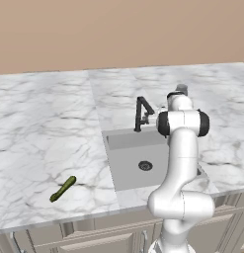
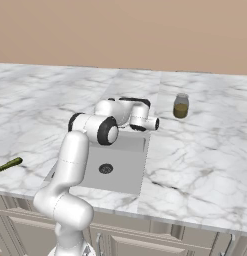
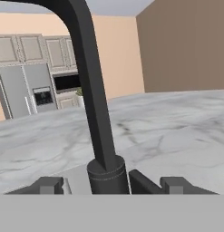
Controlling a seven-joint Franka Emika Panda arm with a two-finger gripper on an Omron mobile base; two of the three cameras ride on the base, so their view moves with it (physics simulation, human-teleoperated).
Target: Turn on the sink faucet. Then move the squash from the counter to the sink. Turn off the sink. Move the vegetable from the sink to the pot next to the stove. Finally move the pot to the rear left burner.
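One black faucet (image 1: pixel 142 112) stands at the back edge of the sink (image 1: pixel 128 168), just right of the frame's centre in the left base view. In the hand view its post (image 3: pixel 96 104) rises from a round base at the bottom centre and curves off toward the upper left. The gripper (image 3: pixel 112 183) straddles that base: one dark fingertip (image 3: pixel 51 186) sits left of it, the other right, jaws apart with the base between them. Whether the pads touch the post is hard to tell from here.

The sink is one grey basin with a single round drain (image 1: pixel 145 165), and no water shows in it.

One squash (image 1: pixel 62 189) lies on the counter (image 1: pixel 44 128) at the lower left of the left base view, well apart from the sink; its tip (image 2: pixel 8 164) shows at the left edge of the right base view.

One glass jar (image 2: pixel 181 105) with olive contents stands on the counter, upper right of centre in the right base view.
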